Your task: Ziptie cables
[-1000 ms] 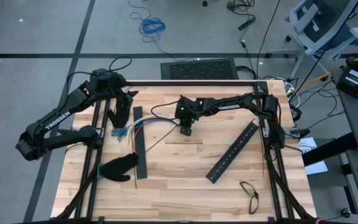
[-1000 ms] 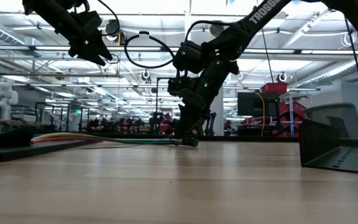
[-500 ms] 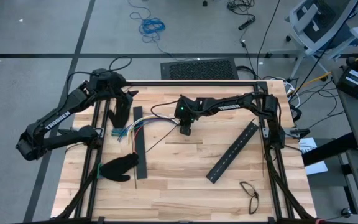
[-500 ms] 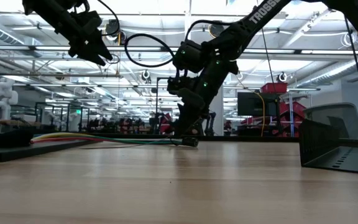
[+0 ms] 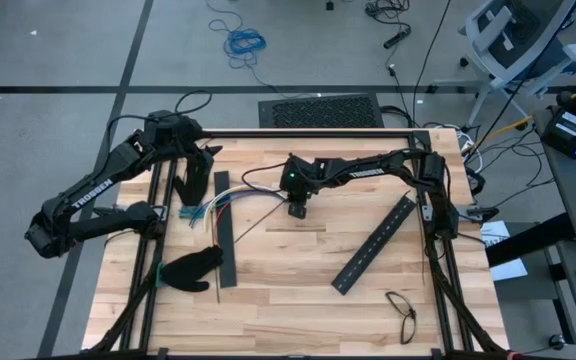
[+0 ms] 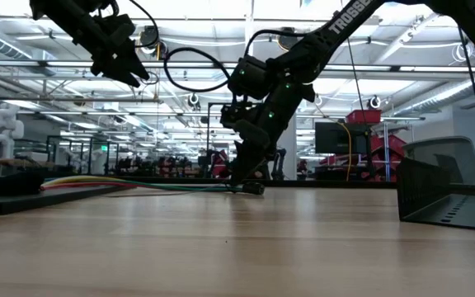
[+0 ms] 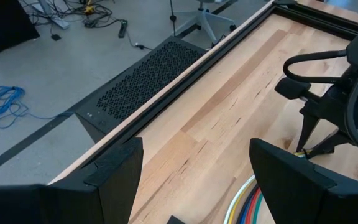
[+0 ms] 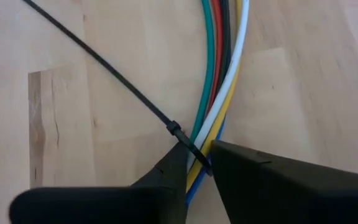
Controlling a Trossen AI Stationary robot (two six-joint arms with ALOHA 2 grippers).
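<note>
The right tool [image 8: 197,163], low at the centre of the high frame, has its two dark fingers nearly together, clamped on the thin black plastic ziptie [image 8: 107,78] where it meets the bundle of green, red, white, yellow and blue cables [image 8: 219,68] on the wooden table [image 5: 298,300]. The left tool [image 5: 196,180], upper left, hangs above the table with fingers apart, holding nothing.

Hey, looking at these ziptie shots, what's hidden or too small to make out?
- Right wrist view: whether the ziptie fully loops the cables; the right hand covers the crossing.
- High view: the ziptie's head, too small beneath the right hand.
- Left wrist view: the cables cut off by the edge, between the left hand fingers.
</note>
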